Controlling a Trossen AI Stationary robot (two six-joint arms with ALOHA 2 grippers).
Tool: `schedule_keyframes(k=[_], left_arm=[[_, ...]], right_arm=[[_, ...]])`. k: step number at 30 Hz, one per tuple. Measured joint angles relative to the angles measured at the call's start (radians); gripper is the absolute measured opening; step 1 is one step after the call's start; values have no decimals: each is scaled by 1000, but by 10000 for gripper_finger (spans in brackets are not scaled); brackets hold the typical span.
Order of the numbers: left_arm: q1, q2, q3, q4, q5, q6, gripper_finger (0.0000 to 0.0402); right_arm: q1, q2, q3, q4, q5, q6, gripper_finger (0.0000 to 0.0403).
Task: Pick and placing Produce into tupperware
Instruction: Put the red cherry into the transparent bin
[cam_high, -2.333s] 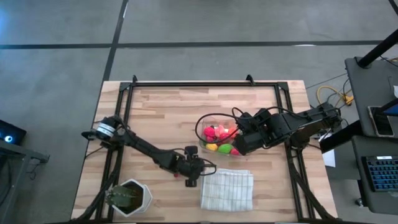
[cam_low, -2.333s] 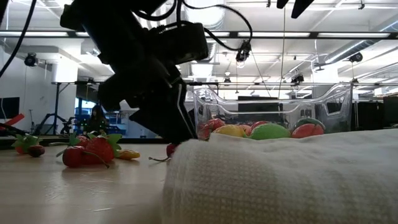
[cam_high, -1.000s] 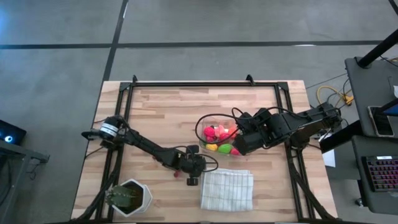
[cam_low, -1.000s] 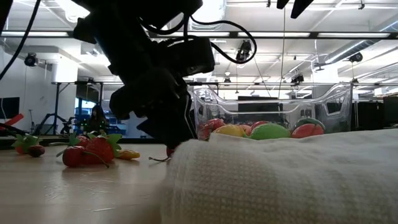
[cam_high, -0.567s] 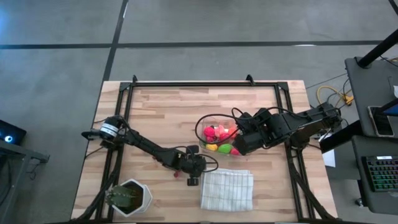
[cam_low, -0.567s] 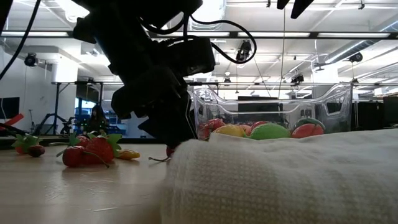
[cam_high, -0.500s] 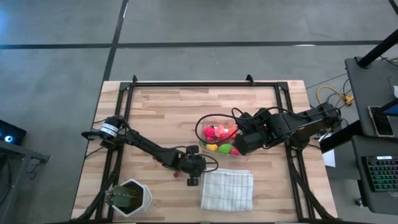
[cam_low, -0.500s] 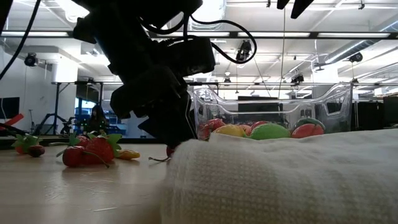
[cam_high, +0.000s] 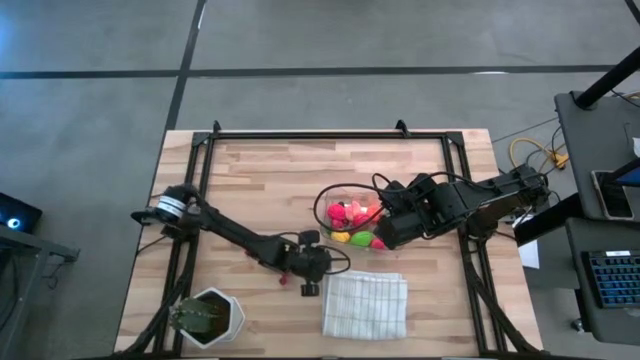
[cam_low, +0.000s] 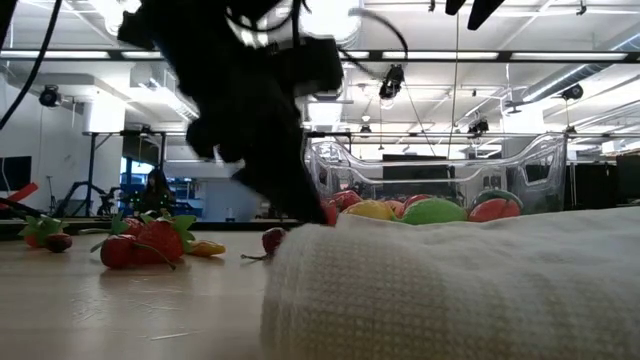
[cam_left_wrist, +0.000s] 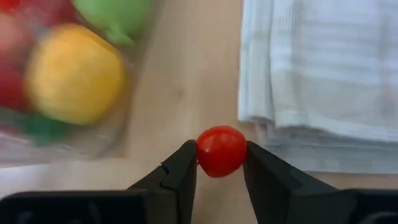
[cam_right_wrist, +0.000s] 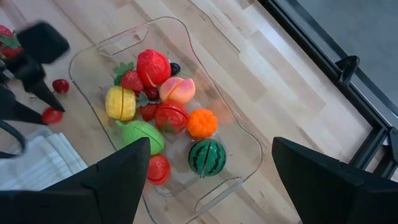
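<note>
Narrowed over the last second: left gripper (cam_left_wrist: 221, 163), two dark wedge-shaped fingers (cam_left_wrist: 181, 171) now pinched against a small, glossy red berry (cam_left_wrist: 221, 150) on either side. Shifted slightly since a moment before, seen blurred in the low view and raised a touch, with the berry (cam_low: 274, 239) showing just below it beside the cloth's edge.

Lay just ahead of the fingertips and to one side: folded white cloth (cam_left_wrist: 323, 81), soft, ribbed weave, layered edges squared off. Ahead to the other side: clear tupperware (cam_right_wrist: 242, 163), thin, smooth plastic with rounded corners and moulded handles, resting on the pale, striped wooden table (cam_high: 260, 180).

Sat inside the tupperware: round yellow fruit (cam_right_wrist: 120, 102), green piece (cam_right_wrist: 142, 135), striped dark green ball (cam_right_wrist: 207, 157), orange ball (cam_right_wrist: 201, 123), peach-pink piece (cam_right_wrist: 177, 89) and several red ones, all plastic-shiny. Remained loose on the wood, near the pinched berry: second red berry (cam_right_wrist: 60, 85). Lay farther off in the low view: strawberries with green leaf caps (cam_low: 140, 240).

Unchanged throughout: right gripper (cam_right_wrist: 208, 171), held wide apart above the tupperware, gripping nothing.

Stood behind the left gripper, near the table's corner: white hexagonal pot with a green plant (cam_high: 207, 316).
</note>
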Motion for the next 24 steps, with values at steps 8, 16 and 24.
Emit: schedule_keyframes(k=[8, 16, 24], left_arm=[[0, -220, 16, -191, -82, 13, 106], [121, -351, 17, -26, -171, 114, 106], [300, -214, 44, 33, 96, 3, 107]], right_arm=[[0, 0, 0, 0, 0, -18, 329], [0, 0, 0, 0, 1, -34, 329], [-13, -25, 0, -2, 43, 24, 329]])
